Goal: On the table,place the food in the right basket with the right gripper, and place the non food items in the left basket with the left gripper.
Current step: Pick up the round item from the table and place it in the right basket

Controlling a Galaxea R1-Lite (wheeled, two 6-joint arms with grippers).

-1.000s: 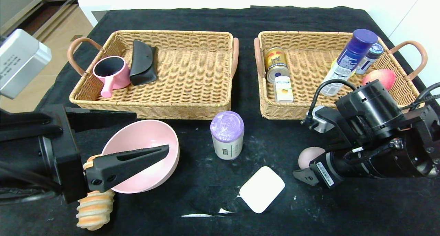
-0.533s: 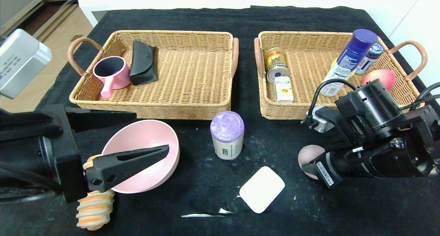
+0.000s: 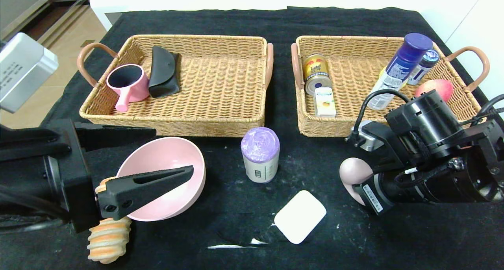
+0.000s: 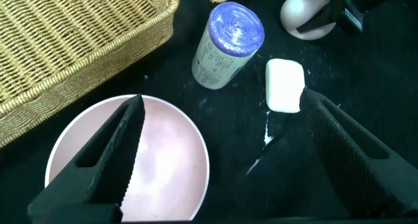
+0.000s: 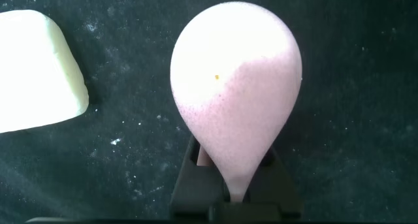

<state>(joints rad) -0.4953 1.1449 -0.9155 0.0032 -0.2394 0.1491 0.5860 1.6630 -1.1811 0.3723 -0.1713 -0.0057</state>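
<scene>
My right gripper point(image 5: 235, 185) is shut on a soft pink egg-shaped thing point(image 3: 351, 171), whose narrow end is squeezed flat between the jaws point(image 5: 235, 80). It sits low over the black cloth, in front of the right basket point(image 3: 311, 129). That basket holds a can point(image 3: 316, 73), a small box point(image 3: 325, 101), a blue bottle point(image 3: 397, 71) and a peach point(image 3: 437, 88). My left gripper point(image 3: 173, 150) hangs open above a pink bowl point(image 3: 165, 171). The left basket point(image 3: 220, 125) holds a pink cup point(image 3: 128, 83) and a black case point(image 3: 163, 71).
A purple-topped roll point(image 3: 260, 156) stands between the baskets' front edges. A white rounded block point(image 3: 300, 217) lies near the front, left of the right gripper. An orange-striped spiral piece point(image 3: 108, 238) lies under the left arm. The grey box at the left edge is part of the left arm.
The right gripper's jaws have closed on the pink egg-shaped thing, pinching it into a teardrop, and it now sits slightly higher. The left arm has not moved.
</scene>
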